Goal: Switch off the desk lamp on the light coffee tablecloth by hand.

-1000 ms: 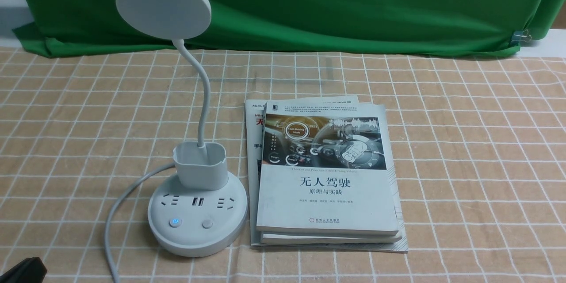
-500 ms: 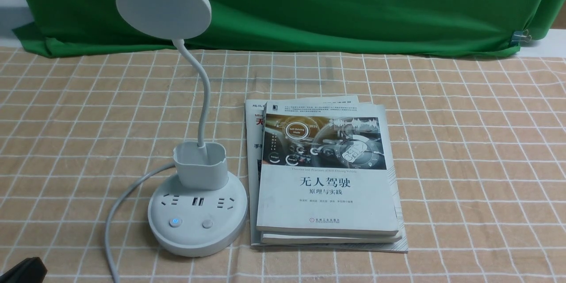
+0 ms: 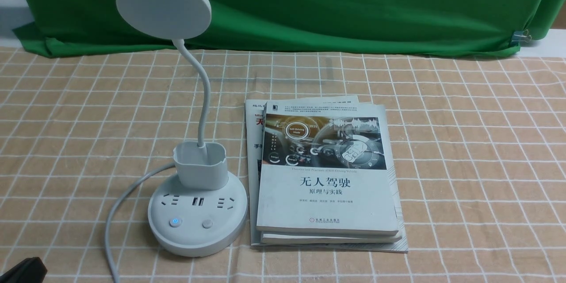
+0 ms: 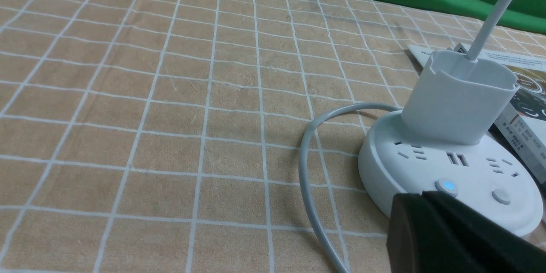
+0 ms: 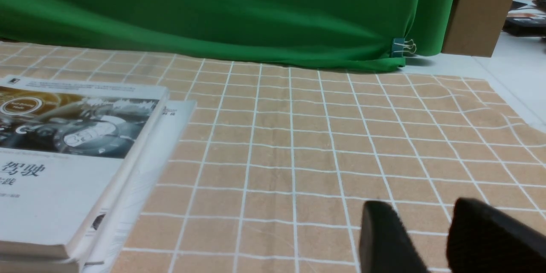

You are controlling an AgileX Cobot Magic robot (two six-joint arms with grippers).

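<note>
The white desk lamp (image 3: 196,219) stands on the light coffee tablecloth (image 3: 464,141) at the front left, its disc head (image 3: 163,5) raised on a bendy neck. The left of its two buttons (image 3: 175,222) glows blue; the right button (image 3: 207,223) is unlit. In the left wrist view my left gripper (image 4: 420,196) is shut and empty, its tip just in front of the lamp base (image 4: 409,166), near the blue button (image 4: 446,186). A black part of the left arm (image 3: 22,272) shows in the front view's corner. My right gripper (image 5: 420,213) is open and empty, low over bare cloth.
A stack of books (image 3: 327,177) lies just right of the lamp base. The lamp's grey cord (image 3: 119,203) loops off the base's left side toward the front edge. A green backdrop cloth (image 3: 331,4) hangs behind, and a cardboard box (image 5: 482,8) stands at the far right.
</note>
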